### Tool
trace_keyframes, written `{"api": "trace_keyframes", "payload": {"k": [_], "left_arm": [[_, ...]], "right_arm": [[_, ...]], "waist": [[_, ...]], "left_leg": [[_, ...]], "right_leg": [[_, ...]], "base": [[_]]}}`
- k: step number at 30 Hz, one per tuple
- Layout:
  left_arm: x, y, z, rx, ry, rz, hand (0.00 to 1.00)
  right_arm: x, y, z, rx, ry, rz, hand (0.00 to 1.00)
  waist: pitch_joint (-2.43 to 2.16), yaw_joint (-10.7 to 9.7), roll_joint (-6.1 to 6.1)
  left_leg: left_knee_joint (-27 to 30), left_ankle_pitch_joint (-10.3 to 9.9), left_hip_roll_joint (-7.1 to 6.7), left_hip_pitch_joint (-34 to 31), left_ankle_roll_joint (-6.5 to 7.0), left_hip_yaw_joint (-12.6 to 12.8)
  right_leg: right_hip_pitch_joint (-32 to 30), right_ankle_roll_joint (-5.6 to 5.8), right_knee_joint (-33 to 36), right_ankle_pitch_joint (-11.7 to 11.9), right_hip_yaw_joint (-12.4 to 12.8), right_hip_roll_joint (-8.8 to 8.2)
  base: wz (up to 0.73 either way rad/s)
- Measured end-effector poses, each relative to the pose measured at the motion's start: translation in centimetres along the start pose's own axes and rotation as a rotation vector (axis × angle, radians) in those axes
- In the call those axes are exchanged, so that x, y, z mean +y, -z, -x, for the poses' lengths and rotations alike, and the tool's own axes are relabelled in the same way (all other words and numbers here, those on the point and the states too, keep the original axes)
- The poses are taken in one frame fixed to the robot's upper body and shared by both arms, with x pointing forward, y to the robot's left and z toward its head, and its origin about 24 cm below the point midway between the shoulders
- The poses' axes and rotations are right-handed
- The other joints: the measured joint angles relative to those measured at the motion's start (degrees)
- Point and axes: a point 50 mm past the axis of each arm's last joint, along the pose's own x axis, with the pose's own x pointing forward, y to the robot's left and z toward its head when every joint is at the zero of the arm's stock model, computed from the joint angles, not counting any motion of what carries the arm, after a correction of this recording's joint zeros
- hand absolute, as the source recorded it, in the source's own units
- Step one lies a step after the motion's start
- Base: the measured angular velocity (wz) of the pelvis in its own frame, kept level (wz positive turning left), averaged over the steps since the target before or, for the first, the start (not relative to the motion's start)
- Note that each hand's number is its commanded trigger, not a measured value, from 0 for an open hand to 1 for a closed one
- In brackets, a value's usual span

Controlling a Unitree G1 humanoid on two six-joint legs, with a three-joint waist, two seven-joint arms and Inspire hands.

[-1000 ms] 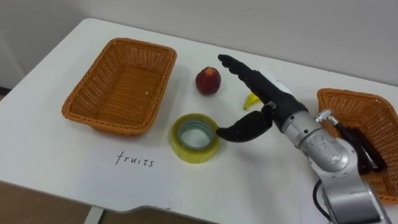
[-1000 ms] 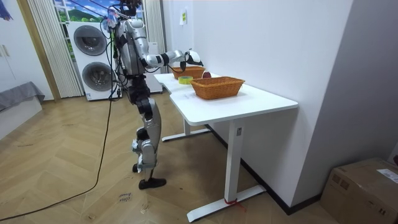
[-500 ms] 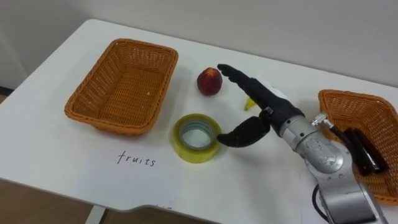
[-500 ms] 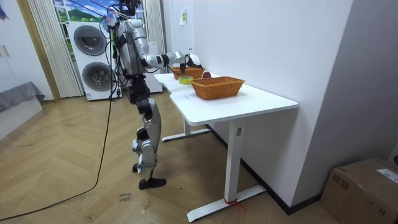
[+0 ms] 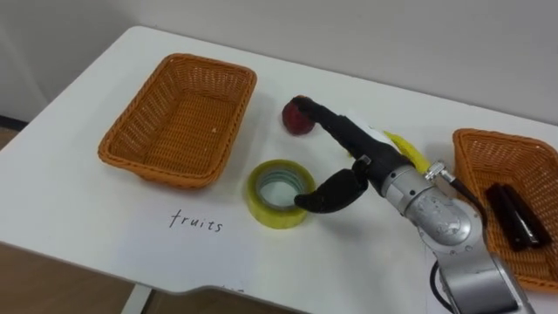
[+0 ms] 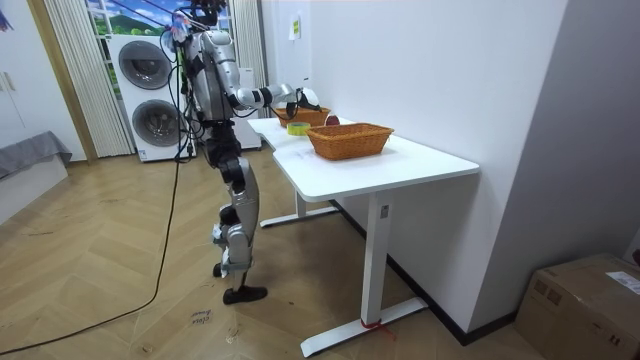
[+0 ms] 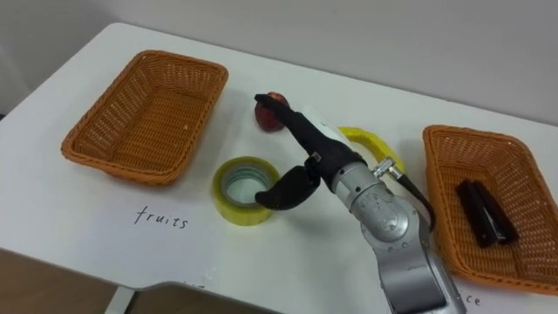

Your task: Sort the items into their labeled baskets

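Plainly, the right hand (image 5: 368,162) spreads wide and empty, fingertips (image 5: 307,106) at the red fruit (image 5: 293,120) on the table (image 5: 78,218), thumb by the tape roll (image 5: 281,193), so a clumsy push could roll the fruit away

Left and right eye views from robot's head, close, angled steeply down at table (image 5: 78,209), near-identical coverage from left basket (image 5: 179,118) to right basket (image 5: 479,166), slight sideways offset, room view well back across the floor, facing table's end with robot standing beyond
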Motion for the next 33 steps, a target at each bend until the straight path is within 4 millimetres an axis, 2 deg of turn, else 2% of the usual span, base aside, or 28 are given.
{"api": "trace_keyframes", "payload": {"k": [16, 23, 33], "left_arm": [[0.0, 0.0, 0.0, 0.000, 0.003, -0.001, 0.00], [0.1, 0.2, 0.0, 0.014, -0.004, 0.000, 0.00], [0.0, 0.7, 0.0, 0.044, -0.023, -0.006, 0.00]], "right_arm": [[-0.4, -0.6, -0.4, -0.023, 0.008, 0.013, 0.00], [-0.5, -0.6, -0.4, -0.023, 0.009, 0.015, 0.00], [-1.3, -1.8, -1.3, -0.062, 0.033, 0.040, 0.00]], "waist": [[0.06, 0.1, -0.05], [0.09, 0.7, -0.03], [0.32, 1.4, 0.31]], "left_leg": [[0.0, 0.0, -0.01, 0.0, 0.00, 0.0], [-0.1, 0.0, -0.01, 0.0, 0.00, 0.0], [-0.1, 0.0, -0.03, 0.0, 0.00, -0.5]], "right_leg": [[0.0, 0.00, 0.0, 0.0, 0.0, 0.00], [0.0, 0.00, 0.0, 0.0, 0.0, 0.01], [0.2, 0.01, 0.0, 0.0, -0.3, 0.01]], "base": [[0.00], [0.00], [0.01]]}}
